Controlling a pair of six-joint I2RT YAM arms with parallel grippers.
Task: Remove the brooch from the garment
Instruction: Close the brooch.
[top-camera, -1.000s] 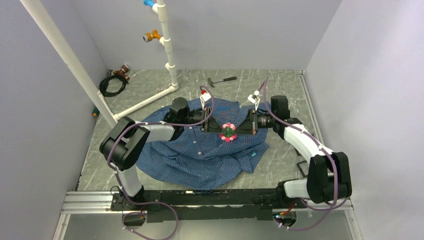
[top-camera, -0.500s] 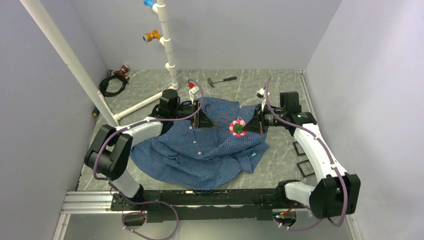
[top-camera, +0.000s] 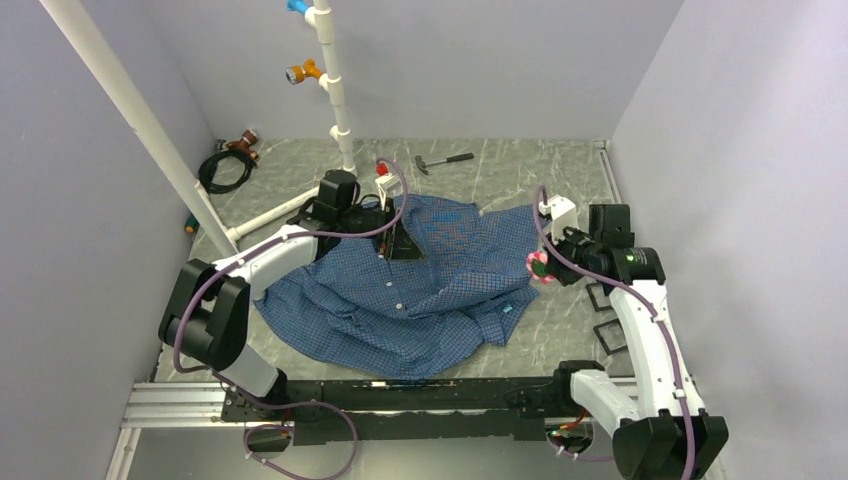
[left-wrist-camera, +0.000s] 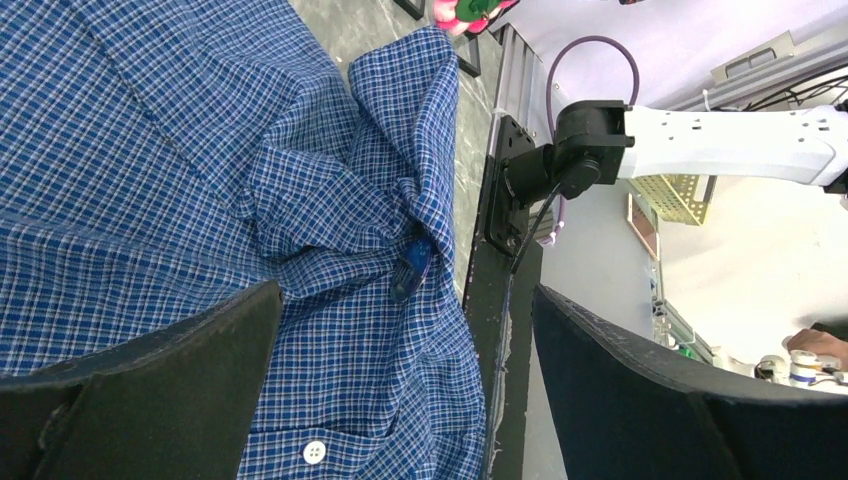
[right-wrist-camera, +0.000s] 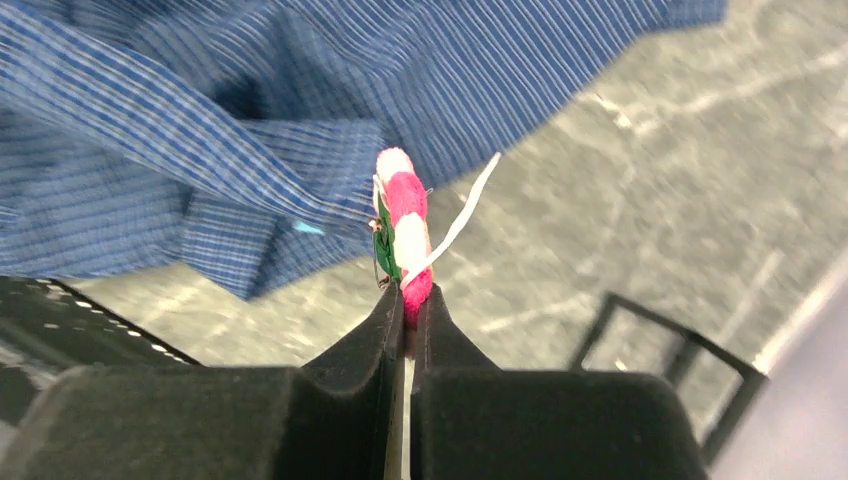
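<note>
Right gripper (right-wrist-camera: 408, 300) pressed together on the brooch (right-wrist-camera: 405, 225), pinching its lower rim; it stands edge-on between the fingertips, pink and white with green on one face, and I see a thin white strand crossing it; from above, the right gripper (top-camera: 548, 266) holds the brooch (top-camera: 538, 266) just off the right edge of the shirt (top-camera: 420, 300), clear of the cloth; I cannot tell whether the strand reaches the shirt (right-wrist-camera: 200, 100).

Left gripper (left-wrist-camera: 405, 295) spread wide, nothing between the fingers (left-wrist-camera: 170, 380) but checked cloth below; from above the left gripper (top-camera: 400, 240) sits over the far part of the shirt, left of its middle; I cannot tell if it touches; one white button (left-wrist-camera: 314, 452) shows near the left finger, a small blue tag (left-wrist-camera: 412, 262) in the folds.

Shirt lies crumpled and spread on the table (top-camera: 560, 180); hammer (top-camera: 445, 160) beyond its far edge; white pipe frame (top-camera: 335, 100) beyond its far left; black coil (top-camera: 225, 168) well left of it; black square frames (top-camera: 605, 300) right of it.
</note>
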